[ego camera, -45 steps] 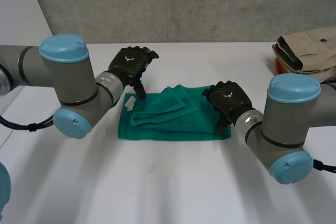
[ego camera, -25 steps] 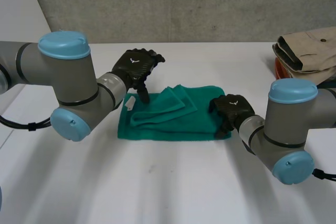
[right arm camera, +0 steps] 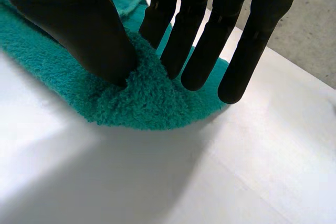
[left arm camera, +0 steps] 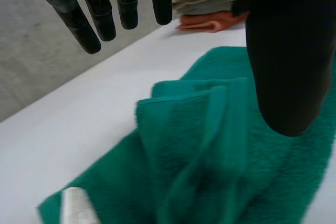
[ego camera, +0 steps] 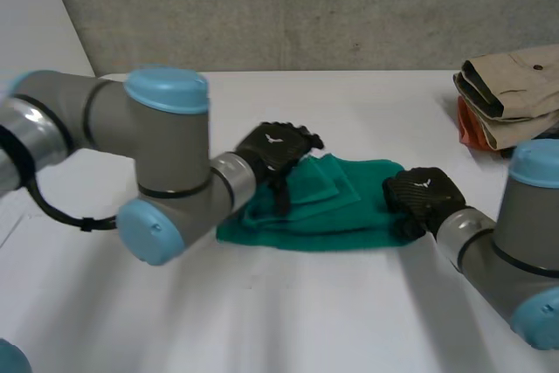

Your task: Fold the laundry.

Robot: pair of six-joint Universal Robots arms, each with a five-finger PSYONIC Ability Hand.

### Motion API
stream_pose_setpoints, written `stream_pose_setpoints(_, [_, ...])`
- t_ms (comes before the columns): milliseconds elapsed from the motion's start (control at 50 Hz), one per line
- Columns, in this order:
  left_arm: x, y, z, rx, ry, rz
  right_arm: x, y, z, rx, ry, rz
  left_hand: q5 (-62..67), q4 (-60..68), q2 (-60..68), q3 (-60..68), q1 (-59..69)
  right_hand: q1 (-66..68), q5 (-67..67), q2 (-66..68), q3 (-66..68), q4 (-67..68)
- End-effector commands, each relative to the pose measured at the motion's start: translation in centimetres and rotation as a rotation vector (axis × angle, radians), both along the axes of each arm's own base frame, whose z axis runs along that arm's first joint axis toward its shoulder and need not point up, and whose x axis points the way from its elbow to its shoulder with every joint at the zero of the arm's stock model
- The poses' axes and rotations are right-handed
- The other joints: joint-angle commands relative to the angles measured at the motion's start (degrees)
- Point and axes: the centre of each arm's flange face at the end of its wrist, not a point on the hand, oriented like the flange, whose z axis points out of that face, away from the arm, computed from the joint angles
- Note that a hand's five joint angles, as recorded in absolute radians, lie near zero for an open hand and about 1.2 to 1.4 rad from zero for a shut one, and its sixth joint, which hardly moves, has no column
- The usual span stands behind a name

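Two hands, one cloth | left hand (ego camera: 275,146): over the 9 o'clock end of green towel (ego camera: 349,214), fingers (left arm camera: 84,24) straight, holding nothing | green towel: rumpled, mid-table (ego camera: 288,321) | right hand (ego camera: 424,198): 3 o'clock edge pinched between thumb and fingers (right arm camera: 202,51) | folded clothes (ego camera: 511,85): 2 o'clock, well apart.

Bkgd: grey concrete wall (ego camera: 306,6), rough speckled finish, runs full width behind white table (ego camera: 288,321). White panel (ego camera: 35,15) adj. to wall at left. Tabletop matte. Light even, diffuse.
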Motion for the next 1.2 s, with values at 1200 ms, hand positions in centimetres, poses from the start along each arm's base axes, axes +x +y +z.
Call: stream_pose_setpoints(1200, [-2.4, -3.1, -0.1, -0.337, -0.178, 0.235, -2.6, 1.4, 0.2, -0.010, 0.015, 0.092, -2.71, -1.70, -1.93, -2.18, -2.24, 16.52, 13.13, 12.89, 12.47, 11.65])
